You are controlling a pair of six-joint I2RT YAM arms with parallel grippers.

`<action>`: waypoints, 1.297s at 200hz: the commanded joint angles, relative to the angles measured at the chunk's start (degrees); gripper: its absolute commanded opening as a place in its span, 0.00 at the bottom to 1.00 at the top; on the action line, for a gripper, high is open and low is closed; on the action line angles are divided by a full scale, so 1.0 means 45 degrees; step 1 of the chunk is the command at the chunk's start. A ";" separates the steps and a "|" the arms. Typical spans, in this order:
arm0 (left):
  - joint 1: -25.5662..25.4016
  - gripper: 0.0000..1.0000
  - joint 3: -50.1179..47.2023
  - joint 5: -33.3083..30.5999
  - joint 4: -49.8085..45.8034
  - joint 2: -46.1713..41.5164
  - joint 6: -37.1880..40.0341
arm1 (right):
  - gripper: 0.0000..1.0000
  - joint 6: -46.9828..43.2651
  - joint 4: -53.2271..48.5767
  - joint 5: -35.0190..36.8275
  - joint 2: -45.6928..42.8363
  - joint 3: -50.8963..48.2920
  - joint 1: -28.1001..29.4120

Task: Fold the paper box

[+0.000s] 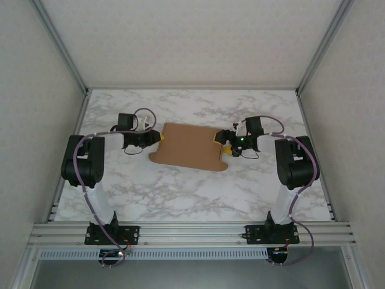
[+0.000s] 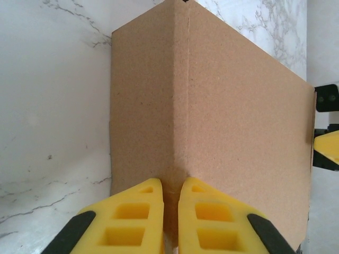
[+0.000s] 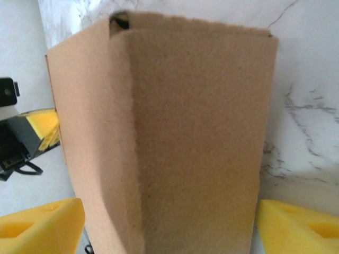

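Note:
The paper box (image 1: 189, 146) is a brown cardboard sheet, partly folded, lying in the middle of the marble table (image 1: 180, 192). My left gripper (image 1: 157, 137) is at its left edge. In the left wrist view that gripper (image 2: 171, 182) is shut on the paper box (image 2: 212, 116), pinching the edge at a raised crease. My right gripper (image 1: 219, 139) is at the right edge. It stands open (image 3: 169, 217), with one yellow finger on each side of the box's folded end (image 3: 196, 137). I cannot tell whether those fingers touch the cardboard.
Aluminium frame posts and white walls close in the table on the left, right and back. A rail (image 1: 192, 230) carrying both arm bases runs along the near edge. Bare marble lies in front of and behind the box.

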 commanded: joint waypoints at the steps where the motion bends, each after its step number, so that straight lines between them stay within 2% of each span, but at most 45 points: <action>1: 0.0146 0.07 -0.0589 -0.2401 -0.1937 0.1291 0.0493 | 0.85 0.0445 0.0992 -0.1389 0.0622 -0.0350 0.0302; 50: 0.0148 0.06 -0.0628 -0.2477 -0.1985 0.1316 0.0549 | 0.84 0.2542 0.3979 -0.2409 0.0856 -0.1105 0.0435; 67: 0.0157 0.07 -0.0628 -0.2481 -0.1980 0.1274 0.0552 | 0.80 0.3324 0.4883 -0.2367 0.0856 -0.1410 0.0463; 77: 0.0145 0.09 -0.0628 -0.2486 -0.1934 0.1170 0.0479 | 0.75 0.3794 0.5296 -0.2188 0.0759 -0.1601 0.0474; 97: 0.0136 0.20 -0.0701 -0.2618 -0.1794 0.0615 0.0180 | 0.59 0.4238 0.5320 -0.1511 0.0154 -0.1966 0.0455; 114: 0.0116 0.34 -0.0791 -0.3070 -0.1631 -0.0456 -0.0208 | 0.48 0.4091 0.4079 -0.0768 -0.0679 -0.1954 0.0428; 139: -0.0281 0.43 -0.1063 -0.5156 -0.1504 -0.2936 -0.0630 | 0.39 0.3956 0.2145 -0.0030 -0.1732 -0.1735 0.0426; 153: -0.1126 0.47 -0.1418 -0.6649 -0.1215 -0.4530 -0.0161 | 0.38 0.3995 0.1391 0.0074 -0.2113 -0.1685 0.0432; 177: -0.3624 0.55 -0.1360 -1.0453 -0.1948 -0.6602 0.1173 | 0.39 0.3919 0.0483 0.0016 -0.2571 -0.1661 0.0419; 194: -0.4903 0.56 -0.0896 -1.1125 -0.2821 -0.7091 0.2304 | 0.40 0.3882 0.0192 -0.0091 -0.2859 -0.1746 0.0459; 208: -0.6072 0.58 -0.0807 -1.1522 -0.3468 -0.7517 0.3959 | 0.40 0.3858 -0.0016 -0.0212 -0.3014 -0.1784 0.0492; 220: -0.6984 0.58 -0.0924 -1.2158 -0.3661 -0.7666 0.4850 | 0.40 0.3882 -0.0029 -0.0271 -0.3214 -0.1923 0.0503; 236: -0.7880 0.59 -0.1226 -1.2305 -0.3591 -0.7746 0.5790 | 0.40 0.3841 -0.0126 -0.0301 -0.3464 -0.2083 0.0506; 259: -0.8881 0.58 -0.1524 -1.4188 -0.3238 -0.7245 0.6679 | 0.40 0.3723 -0.0292 -0.0363 -0.3748 -0.2247 0.0522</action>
